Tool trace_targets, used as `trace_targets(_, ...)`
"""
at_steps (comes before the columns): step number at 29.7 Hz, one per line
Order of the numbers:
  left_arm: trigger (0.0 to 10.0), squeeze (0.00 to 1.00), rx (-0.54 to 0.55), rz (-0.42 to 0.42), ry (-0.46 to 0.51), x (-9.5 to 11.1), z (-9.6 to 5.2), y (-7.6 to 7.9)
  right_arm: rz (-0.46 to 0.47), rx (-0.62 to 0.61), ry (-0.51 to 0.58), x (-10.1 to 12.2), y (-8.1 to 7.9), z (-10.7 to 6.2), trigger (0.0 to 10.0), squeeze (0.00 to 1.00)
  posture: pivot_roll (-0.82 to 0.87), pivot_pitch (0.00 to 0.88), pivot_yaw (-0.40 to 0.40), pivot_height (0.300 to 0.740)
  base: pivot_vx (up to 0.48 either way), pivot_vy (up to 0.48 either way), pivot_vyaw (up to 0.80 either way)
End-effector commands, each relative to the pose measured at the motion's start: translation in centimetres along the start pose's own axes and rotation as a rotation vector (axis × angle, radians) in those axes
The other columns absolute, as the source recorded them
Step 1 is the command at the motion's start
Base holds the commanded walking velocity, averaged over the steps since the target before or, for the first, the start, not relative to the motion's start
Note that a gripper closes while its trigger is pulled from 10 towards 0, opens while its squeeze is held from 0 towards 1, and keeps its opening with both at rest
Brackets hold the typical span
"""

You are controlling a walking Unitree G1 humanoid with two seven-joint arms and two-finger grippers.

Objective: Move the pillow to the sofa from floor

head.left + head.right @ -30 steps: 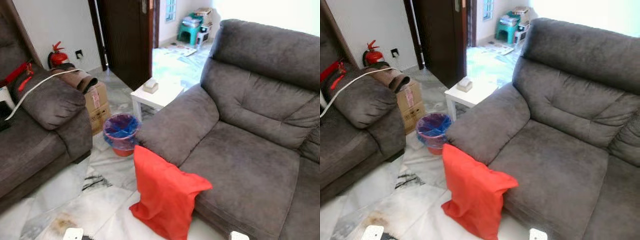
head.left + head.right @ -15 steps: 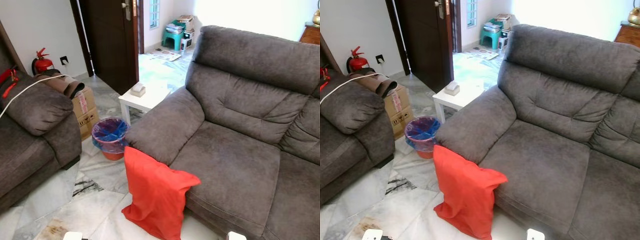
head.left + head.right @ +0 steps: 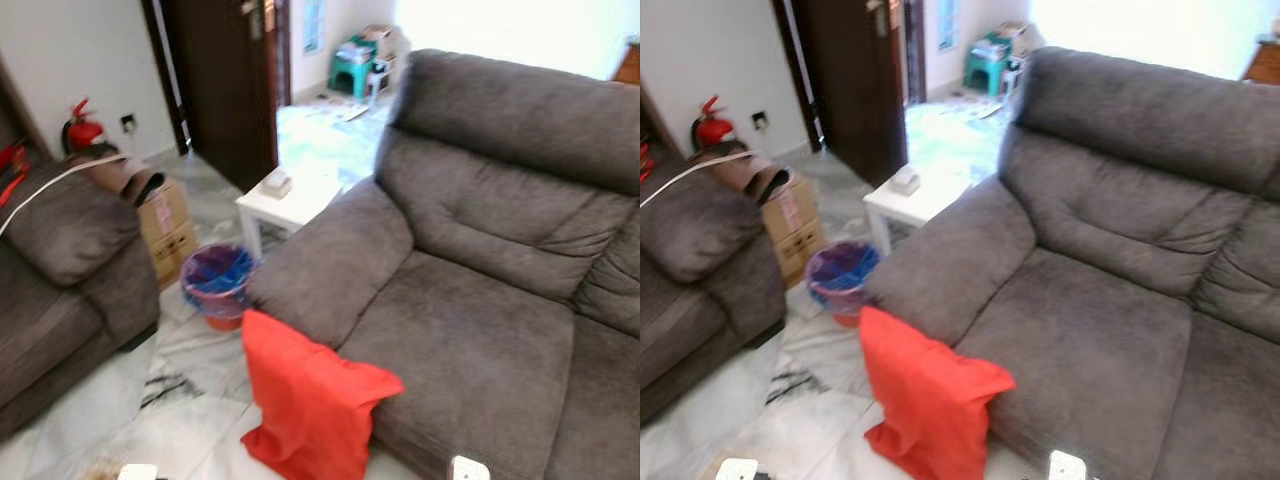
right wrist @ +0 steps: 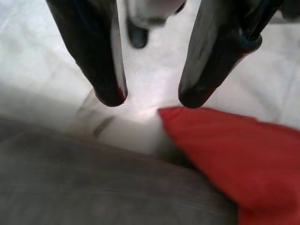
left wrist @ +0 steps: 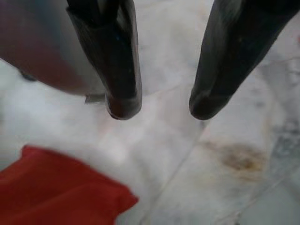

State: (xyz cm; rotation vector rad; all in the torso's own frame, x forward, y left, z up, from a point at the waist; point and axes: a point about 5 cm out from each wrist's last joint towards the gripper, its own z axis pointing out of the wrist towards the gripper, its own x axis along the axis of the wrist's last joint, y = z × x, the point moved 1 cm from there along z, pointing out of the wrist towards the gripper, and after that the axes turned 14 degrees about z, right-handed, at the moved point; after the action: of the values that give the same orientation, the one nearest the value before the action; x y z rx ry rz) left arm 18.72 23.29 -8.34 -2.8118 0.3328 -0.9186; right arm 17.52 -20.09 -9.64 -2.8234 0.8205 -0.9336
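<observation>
Lower centre of the left eye view: the red pillow (image 3: 312, 405) stands on its edge on the pale marble floor (image 3: 190, 400), leaning against the front of the big grey sofa (image 3: 470, 320), just below the sofa's armrest. Its top corner sticks up against the armrest's front, while another corner flops across toward the seat cushion's edge. The seat itself lies bare in the middle right of the frame, so there is plenty of landing room.

Both arms hang low. The left hand (image 5: 157, 105) hovers over bare floor with its two black fingers spread, nothing between them, and a corner of red fabric sits at the bottom left of its wrist view. The right hand (image 4: 150, 96) is also spread and empty, with the pillow's edge just under its fingertips and the grey sofa front in the lower part of that view.

By the look of it, this pillow is light, soft and floppy: the cover wrinkles and the corners sag, so it will likely fold rather than hold shape. The fabric looks grippy enough and there is nothing to break. The best hold is probably a deep pinch on that upstanding top corner or along the upper edge, gathering filling as well as cover, perhaps one hand per side to stop it drooping on the lift.
</observation>
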Motion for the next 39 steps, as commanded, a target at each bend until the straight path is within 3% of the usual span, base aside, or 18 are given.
trace_targets(1, 10.0, 0.0, 0.027, -0.005, -0.048, -1.62, -0.46, -1.09, 0.006, 0.042, 0.005, 0.23, -1.76, 0.22, 10.0, 0.0, 0.1, 0.061, -0.015, 0.74, 0.262, 0.0, 0.0)
trace_targets(20, 10.0, 0.0, 0.025, -0.007, -0.037, -1.53, -0.45, -1.03, -0.052, 0.063, 0.027, 0.6, -2.11, 0.25, 10.0, 0.0, 0.1, 0.06, -0.017, 0.74, 0.182, 0.0, -0.04)
trace_targets(39, 10.0, 0.0, 0.028, 0.002, -0.05, -1.78, -0.49, -1.01, -0.046, 0.068, 0.027, 0.45, -2.12, 0.22, 10.0, 0.0, 0.11, 0.062, -0.017, 0.74, 0.0, 0.0, 0.79)
